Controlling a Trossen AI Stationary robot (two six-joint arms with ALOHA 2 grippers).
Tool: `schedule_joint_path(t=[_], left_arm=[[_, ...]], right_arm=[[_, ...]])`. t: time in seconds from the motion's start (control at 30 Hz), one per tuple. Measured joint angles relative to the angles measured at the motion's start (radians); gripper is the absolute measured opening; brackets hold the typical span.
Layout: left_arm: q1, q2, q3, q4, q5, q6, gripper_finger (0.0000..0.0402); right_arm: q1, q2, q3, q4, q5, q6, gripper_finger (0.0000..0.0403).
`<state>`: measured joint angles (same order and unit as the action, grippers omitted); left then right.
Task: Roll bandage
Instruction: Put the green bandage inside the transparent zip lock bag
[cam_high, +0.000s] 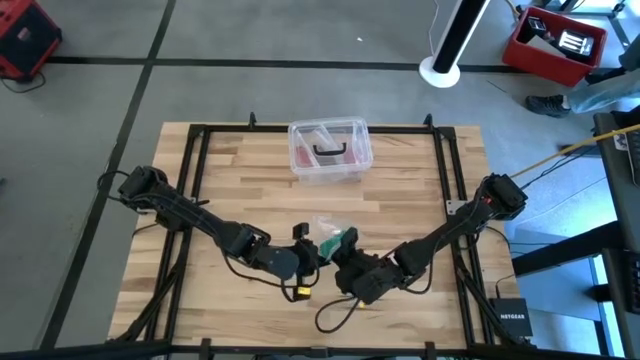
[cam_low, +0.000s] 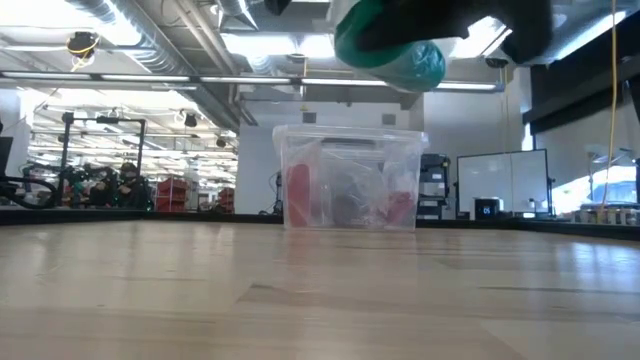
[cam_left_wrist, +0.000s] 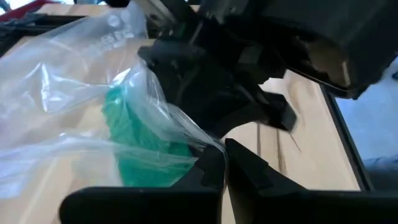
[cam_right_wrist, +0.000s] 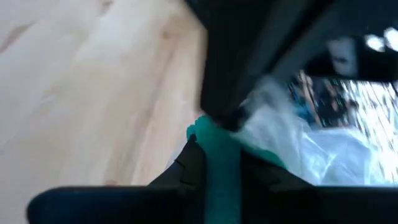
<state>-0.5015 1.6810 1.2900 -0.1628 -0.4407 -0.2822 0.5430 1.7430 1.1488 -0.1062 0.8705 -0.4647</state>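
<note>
A little front of the table's middle, both arms meet in mid-air. Your left gripper is clamped tight on a corner of a clear plastic wrapper. Your right gripper pinches the teal bandage between its fingers. The bandage sits partly inside the wrapper, held off the wood between the two grippers; the low view shows it hanging clear above the tabletop. The wrapper clings round it and the right arm's body crowds the left wrist view, so you cannot read its long axis; it looks bunched, not flat. The arms' own cables loop in the air near the grippers. Farther back, near the far edge, stands a clear plastic box with pinkish contents, well apart.
</note>
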Motion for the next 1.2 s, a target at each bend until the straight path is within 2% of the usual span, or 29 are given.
schedule_joint_path(t=[0.1, 0.23, 0.4, 0.5, 0.63, 0.73, 0.87, 1.07, 1.2], left_arm=[[0.008, -0.001, 0.001, 0.008, -0.037, -0.029, 0.0002], [0.015, -0.002, 0.001, 0.002, -0.113, -0.067, 0.0002], [0.047, -0.003, 0.001, -0.024, -0.134, -0.147, 0.0002], [0.065, -0.004, 0.001, -0.062, -0.14, -0.214, 0.0002], [0.08, -0.004, 0.001, -0.146, -0.144, -0.301, 0.0002], [0.09, -0.004, 0.001, -0.224, -0.145, -0.37, 0.0002], [0.104, -0.006, 0.0, -0.282, -0.109, -0.428, 0.0001], [0.106, -0.006, -0.007, -0.252, -0.1, -0.442, 0.0001], [0.105, -0.006, -0.007, -0.264, -0.053, -0.446, 0.0001]], right_arm=[[0.0, 0.001, -0.002, 0.03, 0.072, 0.113, 0.0066], [-0.004, 0.001, -0.002, 0.007, 0.007, 0.219, 0.0085], [-0.007, 0.001, -0.002, -0.042, -0.007, 0.393, 0.0105], [-0.014, 0.001, -0.002, -0.07, -0.069, 0.501, 0.0129], [-0.039, 0.001, -0.002, -0.11, -0.216, 0.677, 0.0176], [-0.039, 0.001, -0.002, -0.077, -0.305, 0.701, 0.0211], [-0.031, 0.002, 0.053, -0.187, -0.241, 0.734, 0.0235], [-0.042, 0.002, 0.099, -0.219, -0.171, 0.742, 0.0228], [-0.046, -0.005, 0.115, -0.294, -0.209, 0.718, 0.0215]])
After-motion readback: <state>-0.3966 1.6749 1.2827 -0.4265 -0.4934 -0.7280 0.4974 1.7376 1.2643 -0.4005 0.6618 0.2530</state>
